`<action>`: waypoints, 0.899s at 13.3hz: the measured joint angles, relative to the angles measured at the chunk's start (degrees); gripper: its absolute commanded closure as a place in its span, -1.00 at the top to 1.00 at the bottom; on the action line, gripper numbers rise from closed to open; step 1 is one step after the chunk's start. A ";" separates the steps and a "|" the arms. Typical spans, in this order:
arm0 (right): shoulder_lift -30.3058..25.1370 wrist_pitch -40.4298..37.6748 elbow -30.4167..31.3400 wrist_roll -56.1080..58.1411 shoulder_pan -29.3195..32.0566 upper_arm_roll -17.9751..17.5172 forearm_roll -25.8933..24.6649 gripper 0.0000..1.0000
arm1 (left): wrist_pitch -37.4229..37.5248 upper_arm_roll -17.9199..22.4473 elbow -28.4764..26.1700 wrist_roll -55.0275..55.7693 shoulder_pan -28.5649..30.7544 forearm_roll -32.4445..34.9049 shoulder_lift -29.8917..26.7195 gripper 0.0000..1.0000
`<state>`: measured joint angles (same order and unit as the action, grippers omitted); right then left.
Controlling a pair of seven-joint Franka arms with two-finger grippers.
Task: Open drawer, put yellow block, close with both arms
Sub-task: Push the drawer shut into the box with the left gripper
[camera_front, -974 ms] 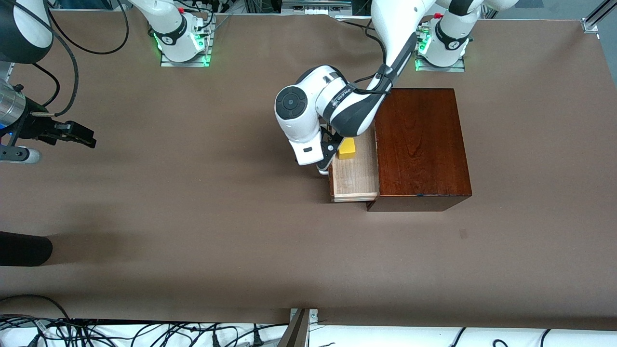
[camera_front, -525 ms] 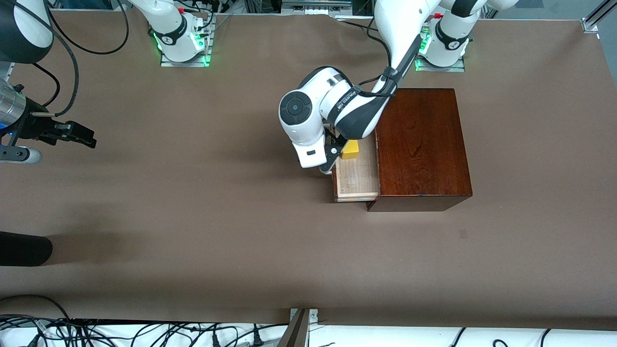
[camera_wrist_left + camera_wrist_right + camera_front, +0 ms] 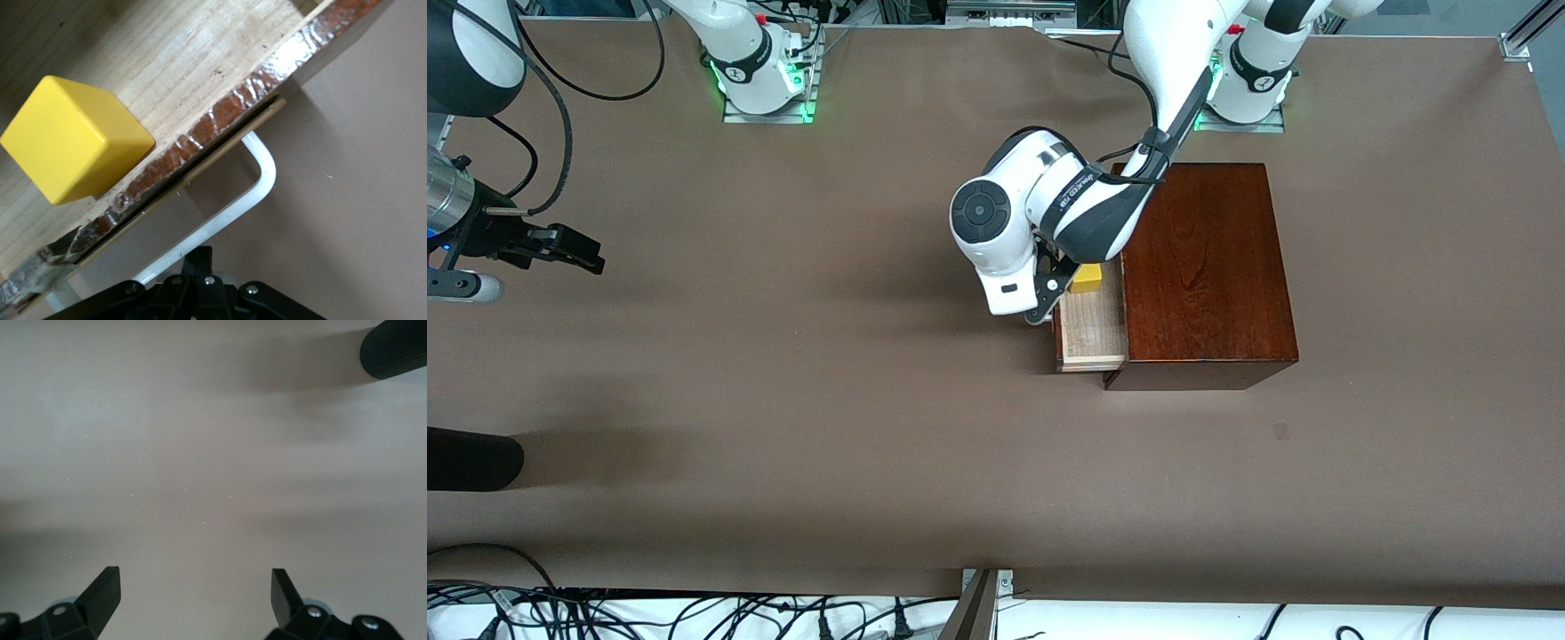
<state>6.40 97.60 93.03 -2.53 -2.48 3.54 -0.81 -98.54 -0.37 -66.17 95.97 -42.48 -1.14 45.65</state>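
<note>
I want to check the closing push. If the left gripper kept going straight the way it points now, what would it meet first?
Probably the drawer front: the shut left gripper sits at its white handle.

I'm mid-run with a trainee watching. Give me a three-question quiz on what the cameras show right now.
1. True or false: the small bright yellow cube lies inside the pale-wood drawer of the glossy reddish-brown wooden box.
2. Which describes the left gripper? A: shut, at the drawer's white U-shaped handle. B: open, over the box top. C: holding the cube.
3. Fill in: the right gripper waits with its fingers ____ over bare table at the right arm's end.

Key: 1 true; 2 A; 3 open.
</note>
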 measured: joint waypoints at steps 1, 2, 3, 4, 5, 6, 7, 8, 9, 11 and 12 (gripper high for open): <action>0.00 0.01 0.00 0.00 0.00 0.00 0.00 1.00 | 0.01 -0.40 -0.07 -1.25 0.45 -0.03 -0.12 -1.00; 0.00 0.01 -0.01 0.00 0.00 0.00 0.00 1.00 | 0.16 -0.84 -0.20 -2.62 1.12 -0.09 -0.27 -1.00; -0.01 0.01 -0.02 0.00 0.00 0.00 0.00 1.00 | 0.88 -0.85 -0.52 -3.89 1.87 -0.06 -0.50 -1.00; -0.01 0.01 -0.03 0.00 -0.01 -0.01 0.00 1.00 | 0.99 -1.26 -0.73 -4.89 2.79 -0.43 -0.77 -1.00; -0.02 0.01 -0.03 0.00 -0.01 0.00 0.00 1.00 | 1.77 -0.97 -1.21 -5.67 3.44 0.19 -1.10 -1.00; -0.03 0.00 -0.04 0.00 -0.02 -0.01 0.00 1.00 | 2.38 -0.50 -1.63 -6.50 4.15 0.86 -1.30 -1.00; -0.03 -0.01 -0.04 0.00 -0.02 -0.01 0.00 1.00 | 2.81 -0.03 -1.92 -7.19 4.81 1.53 -1.44 -1.00; -0.03 -0.01 -0.04 0.00 -0.02 -0.02 0.00 1.00 | 3.01 0.57 -2.13 -7.68 5.44 2.21 -1.55 -1.00; -0.02 -0.01 -0.04 0.00 -0.02 -0.01 0.00 1.00 | 3.08 0.88 -2.40 -8.25 6.18 2.71 -1.68 -1.00; -0.03 0.00 -0.04 0.00 -0.02 -0.01 0.00 1.00 | 3.00 1.02 -2.68 -10.17 7.46 3.17 -1.88 -1.00; -0.03 0.00 -0.04 0.00 -0.03 -0.02 0.00 1.00 | 2.95 0.90 -2.69 -10.46 7.58 3.17 -1.94 -1.00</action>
<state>6.36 97.60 92.99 -2.53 -2.51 3.52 -0.81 -95.59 0.53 -68.86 85.50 -34.90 2.04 43.71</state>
